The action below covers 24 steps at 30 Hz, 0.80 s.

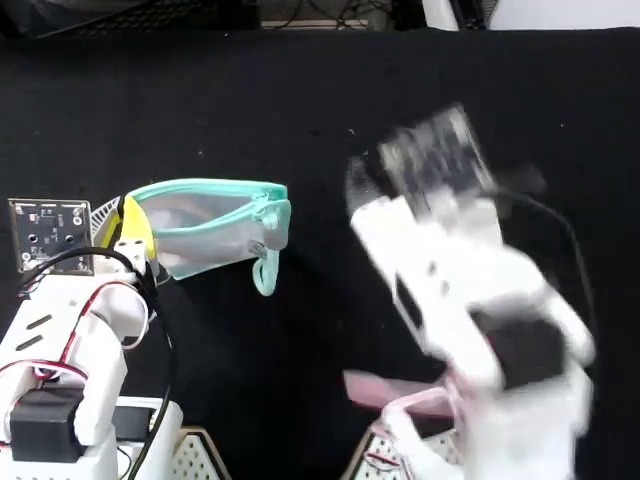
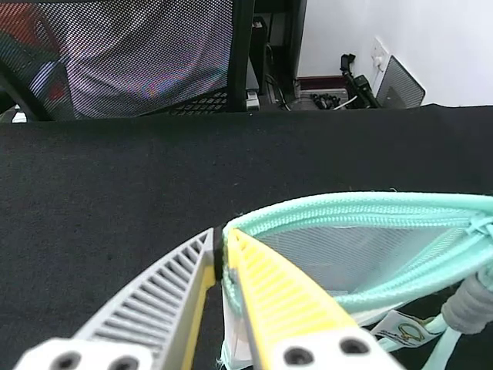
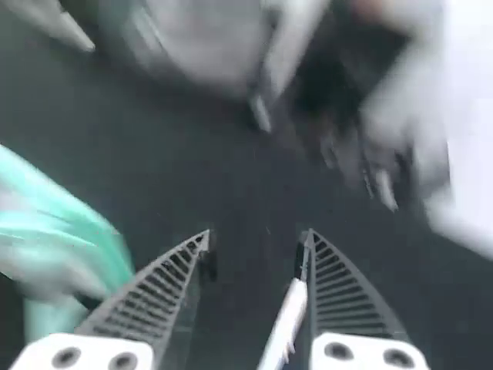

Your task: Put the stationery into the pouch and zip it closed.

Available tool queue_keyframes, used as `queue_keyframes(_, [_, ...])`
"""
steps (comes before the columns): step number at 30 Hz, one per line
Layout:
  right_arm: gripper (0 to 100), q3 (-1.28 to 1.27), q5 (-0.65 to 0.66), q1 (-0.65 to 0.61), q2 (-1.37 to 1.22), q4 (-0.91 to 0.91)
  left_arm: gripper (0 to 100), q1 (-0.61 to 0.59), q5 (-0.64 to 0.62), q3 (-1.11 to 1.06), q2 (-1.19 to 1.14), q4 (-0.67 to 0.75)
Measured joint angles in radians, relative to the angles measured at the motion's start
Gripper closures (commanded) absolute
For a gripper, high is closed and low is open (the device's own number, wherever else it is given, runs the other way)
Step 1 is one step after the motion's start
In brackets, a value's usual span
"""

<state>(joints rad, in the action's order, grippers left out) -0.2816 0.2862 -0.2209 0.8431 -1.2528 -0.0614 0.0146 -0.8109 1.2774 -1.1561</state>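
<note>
High view: the translucent mesh pouch with mint-green zip trim lies on the black cloth table. The left gripper pinches its end, and the blurred right gripper hangs well apart.

Left wrist view: yellow and grey fingers clamp the pouch's corner, and its mouth seems to gape. This anchor should hold firm and keep the mouth lifted.

Right wrist view: the jaws stand apart, with a pale slim thing along one finger; what it is, I cannot tell. The approach should line up squarely with the mouth.
</note>
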Motion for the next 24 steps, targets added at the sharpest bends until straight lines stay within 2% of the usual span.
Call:
queue_keyframes(3, [82.1,-0.215,-0.052,0.140,-0.137,0.115,96,0.000,0.000,0.000,0.000,0.000])
queue_keyframes(6, [82.1,-0.399,-0.117,0.203,-0.281,0.298,96,0.000,0.000,0.000,0.000,0.000])
queue_keyframes(9, [82.1,-0.480,-0.172,0.244,-0.419,0.485,96,0.000,0.000,0.000,0.000,0.000])
queue_keyframes(12, [82.1,-0.488,-0.184,0.278,-0.554,0.597,96,0.000,0.000,0.000,0.000,0.000])
queue_keyframes(18, [82.2,-0.428,-0.183,0.330,-0.829,0.644,96,0.000,0.000,0.000,0.000,0.000])
queue_keyframes(21, [82.7,-0.338,-0.144,0.327,-0.939,0.589,97,0.000,0.000,0.000,0.000,0.000])
queue_keyframes(22, [85.6,-0.296,-0.133,0.327,-0.967,0.555,97,0.000,0.000,0.000,0.000,0.000])
queue_keyframes(24, [98.2,-0.236,-0.120,0.330,-1.016,0.499,97,0.000,0.000,0.000,0.000,0.000])
